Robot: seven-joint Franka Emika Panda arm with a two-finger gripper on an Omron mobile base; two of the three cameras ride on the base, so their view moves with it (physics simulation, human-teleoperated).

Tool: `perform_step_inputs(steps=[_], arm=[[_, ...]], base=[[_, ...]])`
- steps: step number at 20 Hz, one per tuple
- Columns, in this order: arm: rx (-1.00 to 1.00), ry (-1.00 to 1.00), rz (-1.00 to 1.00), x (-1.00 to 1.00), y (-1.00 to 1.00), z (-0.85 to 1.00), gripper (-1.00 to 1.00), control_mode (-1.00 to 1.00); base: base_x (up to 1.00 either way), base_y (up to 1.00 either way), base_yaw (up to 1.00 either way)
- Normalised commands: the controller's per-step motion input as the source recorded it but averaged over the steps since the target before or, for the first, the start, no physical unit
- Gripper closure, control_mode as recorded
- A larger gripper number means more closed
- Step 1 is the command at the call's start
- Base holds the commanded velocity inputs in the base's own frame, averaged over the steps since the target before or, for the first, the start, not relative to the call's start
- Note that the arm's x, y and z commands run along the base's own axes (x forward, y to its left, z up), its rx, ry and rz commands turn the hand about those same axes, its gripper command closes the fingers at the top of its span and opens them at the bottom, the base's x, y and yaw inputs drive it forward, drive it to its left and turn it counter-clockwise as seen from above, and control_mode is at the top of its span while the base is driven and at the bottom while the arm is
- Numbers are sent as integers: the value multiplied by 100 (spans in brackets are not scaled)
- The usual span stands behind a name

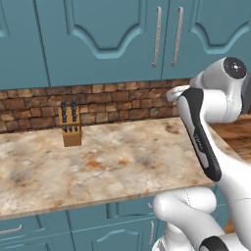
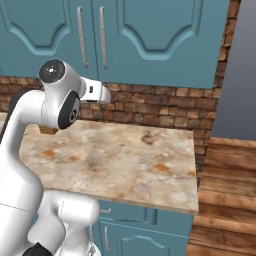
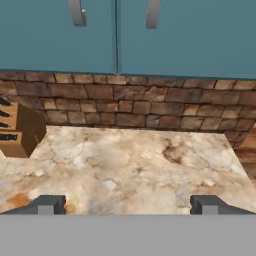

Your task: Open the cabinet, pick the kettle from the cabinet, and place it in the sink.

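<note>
The teal cabinet (image 1: 122,44) (image 2: 150,40) (image 3: 180,40) hangs above the counter with both doors closed. Its two silver bar handles (image 1: 157,37) (image 2: 102,37) (image 3: 152,12) stand side by side at the door seam. My gripper (image 3: 127,205) is open, with its two dark fingertips (image 3: 47,204) far apart and nothing between them. It hovers over the counter below the cabinet, facing the brick wall and the lower ends of the handles. The kettle is hidden and the sink is out of view.
A wooden knife block (image 1: 70,123) (image 3: 17,130) stands at the back of the beige marbled counter (image 1: 112,166) (image 2: 130,160) to the left. The counter ends on the right, beside wooden floor (image 2: 225,200). Teal base cabinets (image 1: 112,230) run below.
</note>
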Motion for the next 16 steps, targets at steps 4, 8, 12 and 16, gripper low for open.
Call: perform_step_inputs(steps=[4, 8, 12, 16], arm=[[0, 0, 0, 15, -12, 42, -100, -100], [0, 0, 0, 19, -12, 40, -100, -100], [0, -2, 0, 26, -4, 37, -100, -100], [0, 0, 0, 29, -3, 39, -100, -100]], base=[[0, 0, 0], [0, 0, 0], [0, 0, 0], [0, 0, 0]])
